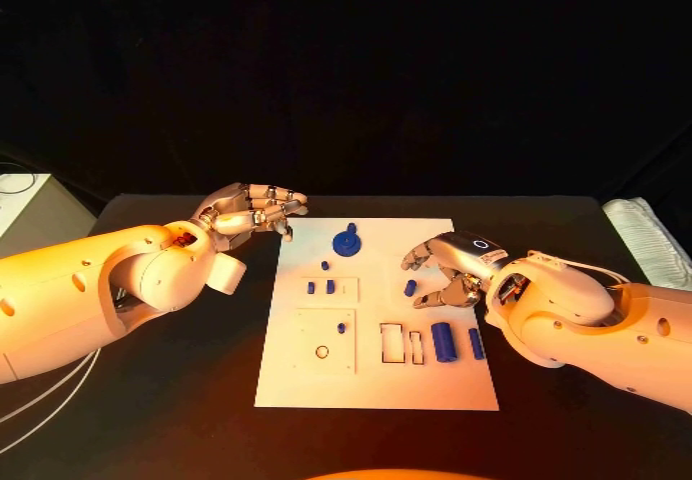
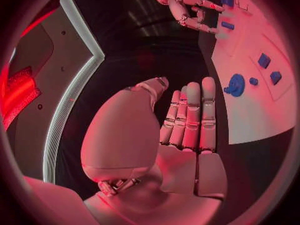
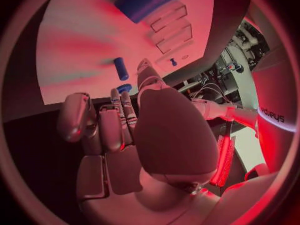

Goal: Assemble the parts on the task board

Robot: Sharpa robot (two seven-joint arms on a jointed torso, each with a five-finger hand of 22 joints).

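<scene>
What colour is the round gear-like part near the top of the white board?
Blue. The round part shows best in the head view, lying on the task board near its far edge.

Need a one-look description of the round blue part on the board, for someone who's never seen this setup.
Start at the white task board in the middle of the black table. Go to its far edge, between the two arms: the round blue part sits there, apart from the rest. It is a wide disc with a knob on top, while the other blue pieces are small pegs, blocks and cylinders.
</scene>
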